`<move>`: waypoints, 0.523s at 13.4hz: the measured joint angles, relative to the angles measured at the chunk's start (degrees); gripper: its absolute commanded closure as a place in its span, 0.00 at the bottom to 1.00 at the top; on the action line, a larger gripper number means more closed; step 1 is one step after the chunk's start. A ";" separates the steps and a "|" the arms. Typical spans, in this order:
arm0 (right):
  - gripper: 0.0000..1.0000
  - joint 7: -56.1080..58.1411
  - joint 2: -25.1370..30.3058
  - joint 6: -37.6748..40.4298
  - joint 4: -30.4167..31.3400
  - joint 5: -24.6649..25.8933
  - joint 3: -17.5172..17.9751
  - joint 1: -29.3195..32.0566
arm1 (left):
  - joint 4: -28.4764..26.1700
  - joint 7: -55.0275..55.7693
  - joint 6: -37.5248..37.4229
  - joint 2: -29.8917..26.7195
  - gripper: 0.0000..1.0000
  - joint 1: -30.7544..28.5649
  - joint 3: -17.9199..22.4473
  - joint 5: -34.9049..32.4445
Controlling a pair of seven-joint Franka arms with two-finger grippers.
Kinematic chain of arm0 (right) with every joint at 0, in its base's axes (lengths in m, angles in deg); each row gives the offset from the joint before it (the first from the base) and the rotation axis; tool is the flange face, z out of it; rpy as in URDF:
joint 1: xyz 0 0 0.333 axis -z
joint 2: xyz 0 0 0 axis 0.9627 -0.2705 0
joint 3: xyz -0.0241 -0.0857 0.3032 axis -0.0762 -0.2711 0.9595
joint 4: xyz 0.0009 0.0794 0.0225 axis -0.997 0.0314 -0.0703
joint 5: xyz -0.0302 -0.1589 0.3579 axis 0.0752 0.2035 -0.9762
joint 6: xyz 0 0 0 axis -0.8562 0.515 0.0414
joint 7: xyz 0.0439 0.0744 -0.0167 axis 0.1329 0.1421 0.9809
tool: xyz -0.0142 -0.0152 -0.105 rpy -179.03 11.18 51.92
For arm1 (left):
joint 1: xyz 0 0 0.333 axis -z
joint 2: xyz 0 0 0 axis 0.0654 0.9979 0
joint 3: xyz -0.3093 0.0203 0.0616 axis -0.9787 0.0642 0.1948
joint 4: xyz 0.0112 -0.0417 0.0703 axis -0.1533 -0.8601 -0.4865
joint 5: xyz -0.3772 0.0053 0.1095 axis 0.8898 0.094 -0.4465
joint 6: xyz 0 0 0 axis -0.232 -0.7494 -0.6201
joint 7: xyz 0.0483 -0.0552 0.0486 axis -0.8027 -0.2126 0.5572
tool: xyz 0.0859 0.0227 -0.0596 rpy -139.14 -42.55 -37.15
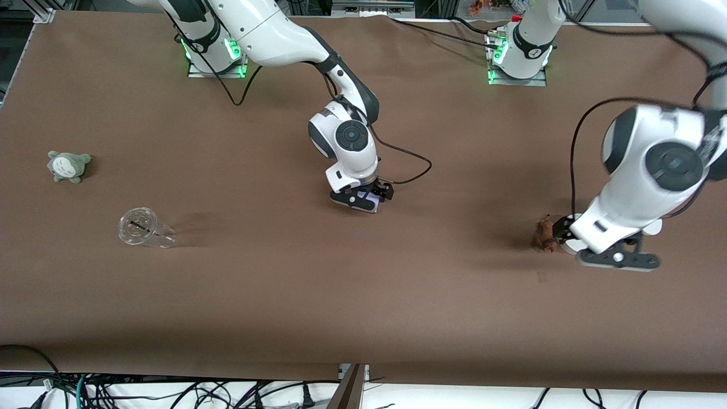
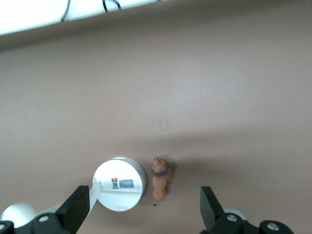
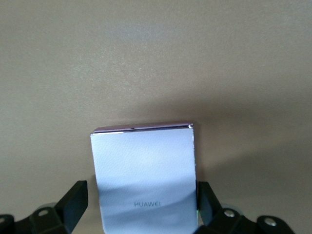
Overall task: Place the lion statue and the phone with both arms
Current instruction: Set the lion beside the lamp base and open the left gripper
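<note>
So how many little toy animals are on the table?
2. The grey-green plush sits alone at the right arm's end. The lion statue stands at the left arm's end, beside a white round stand, under the left gripper. More could hide under the arms.

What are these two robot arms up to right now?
Each arm is working on one small thing. The right gripper, near the middle of the table, has its fingers on either side of the phone. The left gripper hangs open over the lion statue, which lies beside a white round stand toward the left arm's end. A grey-green plush and a clear cup lie untouched toward the right arm's end.
</note>
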 measured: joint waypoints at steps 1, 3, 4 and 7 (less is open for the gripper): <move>0.00 0.00 -0.18 -0.19 0.00 0.60 0.00 -0.03 | 1.92 0.00 -2.49 -1.50 0.00 -0.09 0.00 2.67; 0.04 0.00 -0.28 -0.32 0.00 1.43 -0.02 -0.05 | 6.61 0.00 -7.81 -2.90 0.00 -0.42 0.02 7.28; 0.16 0.01 -0.27 -0.39 -0.01 1.55 -0.03 -0.05 | 8.60 0.00 -10.76 -3.11 0.00 -0.53 0.03 8.53; 0.36 0.04 -0.22 -0.45 -0.04 1.93 -0.05 -0.06 | 10.73 0.00 -17.80 -3.04 0.00 -0.51 -0.12 9.62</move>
